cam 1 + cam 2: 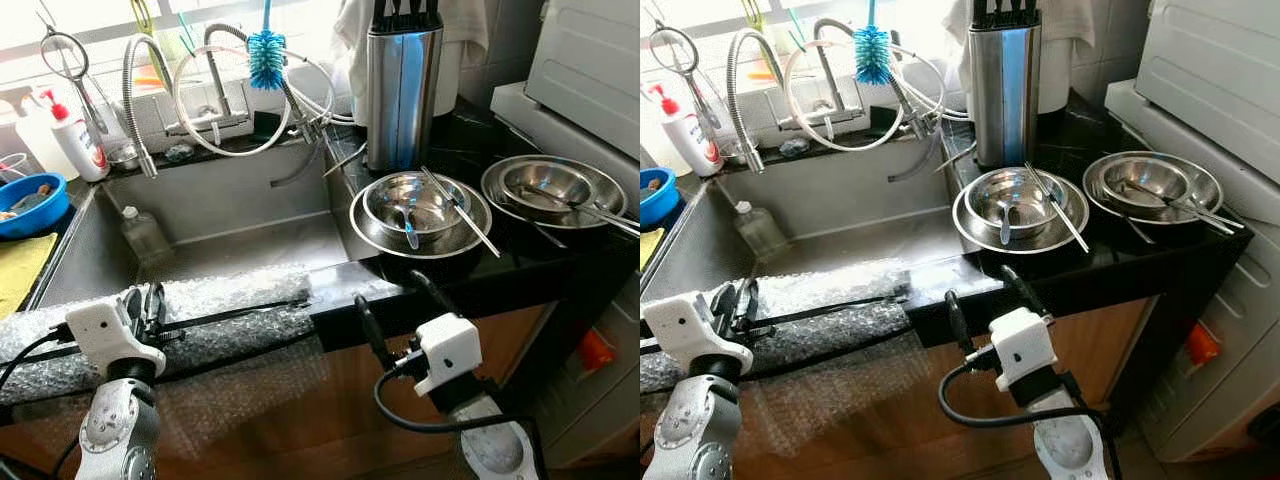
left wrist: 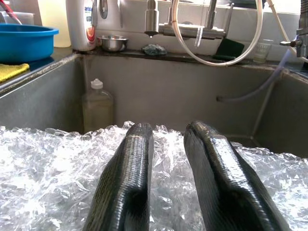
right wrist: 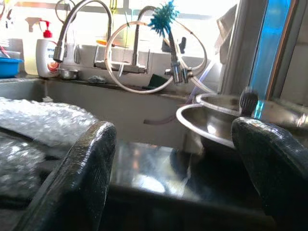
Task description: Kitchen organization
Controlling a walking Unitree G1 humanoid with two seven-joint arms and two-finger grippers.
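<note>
Surface (image 1: 470, 275) of black stone beside a steel sink (image 1: 230, 250) held two bowl stacks; left tool (image 1: 148, 305) nearly closed, empty, right tool (image 1: 392, 312) wide open, empty.

Setting: we record a home kitchen. Evidence: 1 steel sink (image 1: 240, 215) under a window, with flexible-hose taps (image 1: 135, 95); 1 blue bottle brush (image 1: 266, 55); 1 soap dispenser bottle (image 1: 75, 140); 1 steel knife block (image 1: 402, 85) on the black countertop (image 1: 520, 265); 2 stacks of steel bowls (image 1: 420, 215) holding utensils; 1 blue basin (image 1: 35, 205).
</note>
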